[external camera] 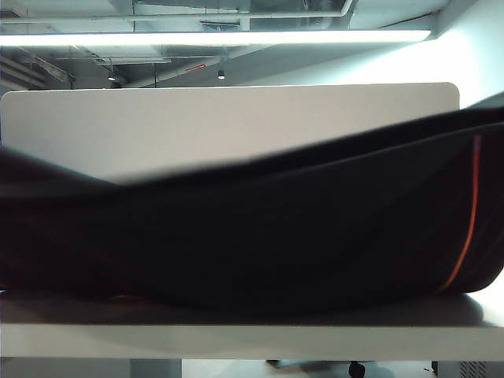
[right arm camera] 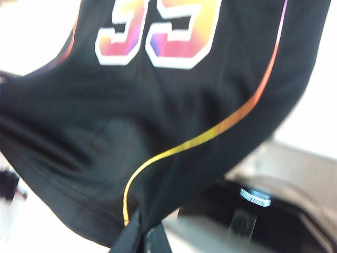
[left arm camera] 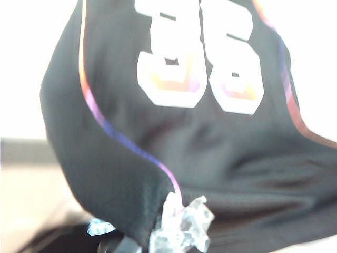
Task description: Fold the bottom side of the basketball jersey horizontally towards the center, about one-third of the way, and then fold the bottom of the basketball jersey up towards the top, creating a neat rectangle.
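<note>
Mostly jersey (external camera: 260, 236), both hands (left arm camera: 176, 229) (right arm camera: 142, 237) clamped, tips hidden

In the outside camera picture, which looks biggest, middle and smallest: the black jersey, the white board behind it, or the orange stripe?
1. Basketball jersey, lifted close to the camera, so nearness inflates it.
2. White board, partly hidden behind it.
3. Orange stripe, a thin line.

The left gripper and right gripper pinch the hem, seen only in the wrist views.

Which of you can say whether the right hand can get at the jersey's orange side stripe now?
Probably yes: the right hand is shut on the jersey right where the orange stripe ends.
</note>
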Motion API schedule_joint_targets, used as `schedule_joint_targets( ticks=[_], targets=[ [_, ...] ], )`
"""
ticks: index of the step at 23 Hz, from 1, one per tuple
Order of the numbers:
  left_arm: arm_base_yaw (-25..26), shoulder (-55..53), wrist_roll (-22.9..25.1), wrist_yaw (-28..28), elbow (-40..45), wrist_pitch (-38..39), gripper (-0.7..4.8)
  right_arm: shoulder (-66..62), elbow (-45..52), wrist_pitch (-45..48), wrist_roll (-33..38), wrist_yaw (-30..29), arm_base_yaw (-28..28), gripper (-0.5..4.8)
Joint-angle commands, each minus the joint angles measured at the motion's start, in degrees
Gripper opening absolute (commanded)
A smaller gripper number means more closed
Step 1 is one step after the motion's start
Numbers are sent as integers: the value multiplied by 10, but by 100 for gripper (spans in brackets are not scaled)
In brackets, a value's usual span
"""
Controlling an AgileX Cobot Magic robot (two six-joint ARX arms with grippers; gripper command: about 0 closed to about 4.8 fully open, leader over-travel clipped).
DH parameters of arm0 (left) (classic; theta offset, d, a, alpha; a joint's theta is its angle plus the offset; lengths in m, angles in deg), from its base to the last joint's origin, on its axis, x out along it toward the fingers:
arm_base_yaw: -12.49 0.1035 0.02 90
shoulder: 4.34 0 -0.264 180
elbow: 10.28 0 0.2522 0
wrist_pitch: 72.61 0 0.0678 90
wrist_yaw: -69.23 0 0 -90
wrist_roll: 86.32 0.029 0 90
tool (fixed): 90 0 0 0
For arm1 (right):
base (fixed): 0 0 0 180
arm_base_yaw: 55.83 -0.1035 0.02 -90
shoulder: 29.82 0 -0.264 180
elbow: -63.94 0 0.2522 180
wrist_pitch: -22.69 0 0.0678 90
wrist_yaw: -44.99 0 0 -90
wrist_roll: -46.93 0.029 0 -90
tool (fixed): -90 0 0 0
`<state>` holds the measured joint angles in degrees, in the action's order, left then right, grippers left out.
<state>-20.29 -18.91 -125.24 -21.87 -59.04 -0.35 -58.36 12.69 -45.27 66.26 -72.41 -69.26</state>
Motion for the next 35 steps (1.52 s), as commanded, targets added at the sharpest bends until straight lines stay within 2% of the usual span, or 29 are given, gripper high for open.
schedule_joint_targets(
  ticks=[1,4,7,8,13,14,16,18,19,21,22,23,24,26,31,35],
  targets=[
    [1,-44,26,71,-2,-128,-6,-73,-18,155,5,50,2,-7],
    [3,-117,75,143,-2,-254,-6,-193,-60,239,-32,82,17,-7],
    [37,-201,132,174,-3,-377,-6,-302,-111,287,-54,93,36,-7],
    [83,-260,151,162,-7,-441,-6,-370,-147,313,-61,95,49,-7],
    [241,-459,151,32,-37,-589,-6,-522,-235,376,-62,93,67,-7],
    [262,-508,151,-9,-50,-624,-6,-555,-251,396,-62,94,67,-7],
    [286,-588,151,-45,-74,-675,-6,-595,-265,437,-61,93,67,-7],
    [296,-659,167,-105,-95,-735,-5,-627,-269,482,-62,95,67,7],
    [297,-700,187,-146,-106,-773,30,-638,-269,501,-66,97,72,76],
    [304,-735,190,-184,-124,-773,151,-642,-270,506,-74,98,81,222],
    [306,-743,190,-193,-131,-761,213,-642,-270,505,-74,99,81,265],
    [307,-747,190,-200,-136,-746,265,-639,-270,497,-74,94,88,289],
    [308,-748,195,-198,-140,-725,310,-636,-270,487,-74,89,96,290],
    [309,-741,217,-194,-141,-688,318,-625,-270,451,-74,81,107,290],
    [313,-702,250,-175,-141,-534,318,-587,-268,298,-106,67,121,289],
    [314,-693,256,-146,-139,-447,318,-573,-240,277,-98,24,121,287]
  ],
)
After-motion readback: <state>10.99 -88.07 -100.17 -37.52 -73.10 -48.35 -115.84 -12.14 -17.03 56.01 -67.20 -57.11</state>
